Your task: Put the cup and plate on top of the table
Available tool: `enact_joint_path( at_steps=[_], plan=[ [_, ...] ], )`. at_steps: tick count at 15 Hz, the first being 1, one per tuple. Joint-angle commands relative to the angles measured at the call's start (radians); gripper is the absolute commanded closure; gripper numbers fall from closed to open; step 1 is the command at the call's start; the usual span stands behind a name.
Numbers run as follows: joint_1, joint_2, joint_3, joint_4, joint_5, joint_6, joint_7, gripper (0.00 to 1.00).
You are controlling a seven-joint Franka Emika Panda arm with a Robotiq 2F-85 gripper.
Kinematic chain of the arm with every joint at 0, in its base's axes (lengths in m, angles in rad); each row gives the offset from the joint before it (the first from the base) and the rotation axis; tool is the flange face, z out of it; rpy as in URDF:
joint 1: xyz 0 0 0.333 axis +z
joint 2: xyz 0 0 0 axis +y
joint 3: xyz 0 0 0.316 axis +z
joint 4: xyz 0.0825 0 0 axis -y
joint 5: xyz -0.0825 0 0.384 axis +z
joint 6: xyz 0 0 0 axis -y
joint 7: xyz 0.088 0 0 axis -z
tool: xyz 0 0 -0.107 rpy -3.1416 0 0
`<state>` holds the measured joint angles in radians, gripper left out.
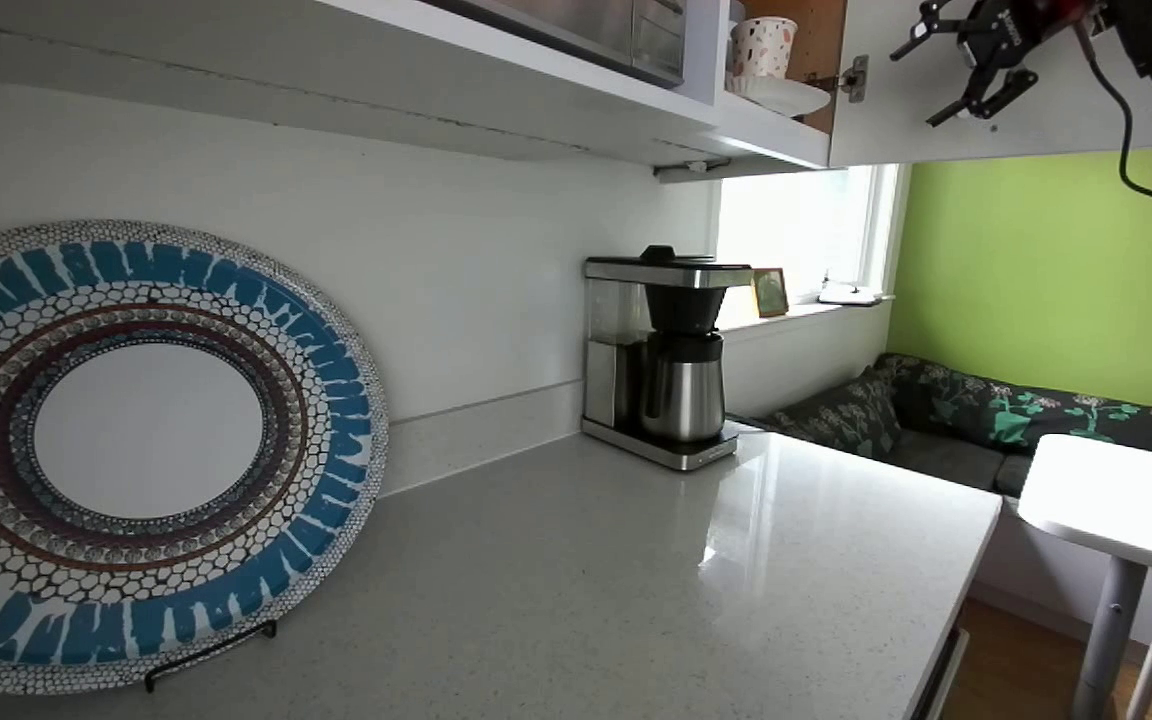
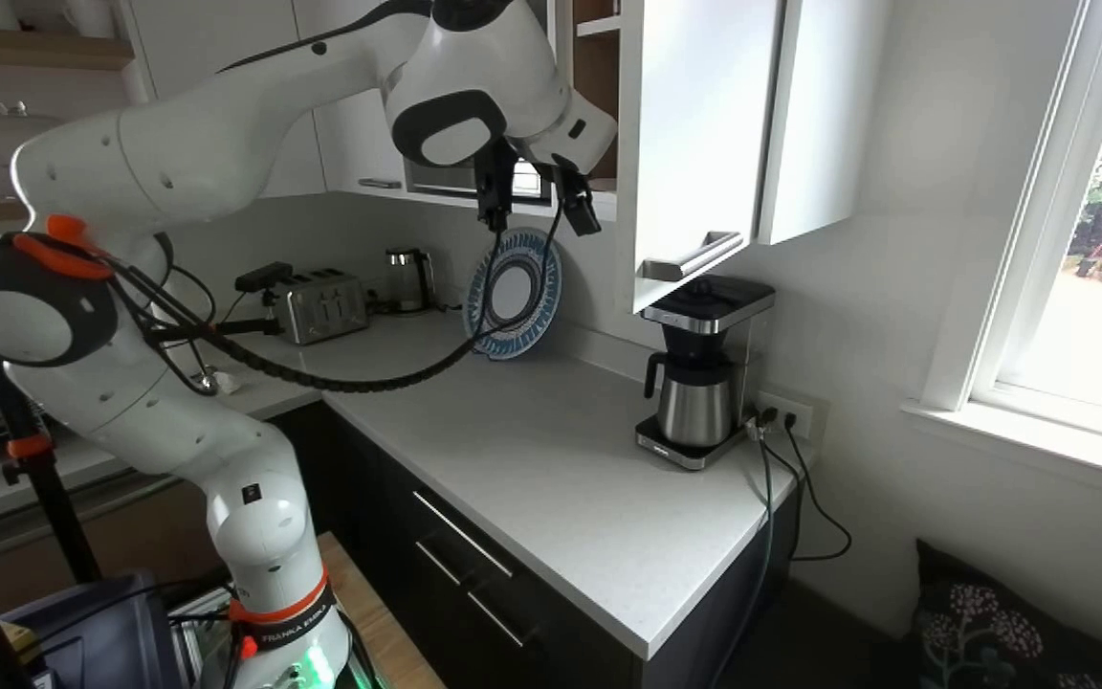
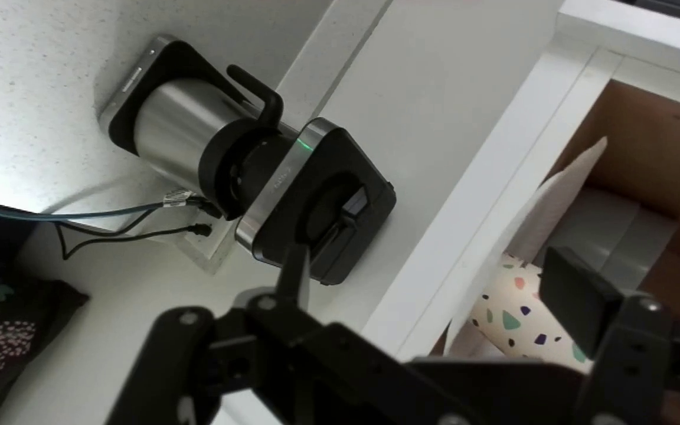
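Note:
Inside the raised cabinet, the speckled cream cup stands upright on the small white plate, whose rim juts past the shelf edge. Seen in the wrist view, the cup shows green, pink and dark flecks, with the plate under it; a finger pad hides part of the cup. My gripper hangs in front of the cabinet, apart from both, its jaws spread wide and holding nothing. The table, a pale grey counter, lies below. The arm hides the cup and plate in an exterior view.
The open cabinet door with its handle stands beside the arm. A coffee maker sits at the counter's end. A large blue patterned plate leans on a stand by the wall. The cabinet's front edge borders the shelf.

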<state>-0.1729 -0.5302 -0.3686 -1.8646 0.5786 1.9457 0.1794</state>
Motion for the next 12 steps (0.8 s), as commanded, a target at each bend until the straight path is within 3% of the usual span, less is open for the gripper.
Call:
enact_joint_path(
  at_steps=[1,6,12],
  plan=[
    [0.017,0.089,-0.025,0.098,0.095,-0.035,0.020,0.00],
    [0.000,0.183,-0.036,0.181,0.211,-0.072,0.041,0.00],
    [-0.029,0.271,-0.034,0.244,0.275,-0.108,0.079,0.00]
  ],
)
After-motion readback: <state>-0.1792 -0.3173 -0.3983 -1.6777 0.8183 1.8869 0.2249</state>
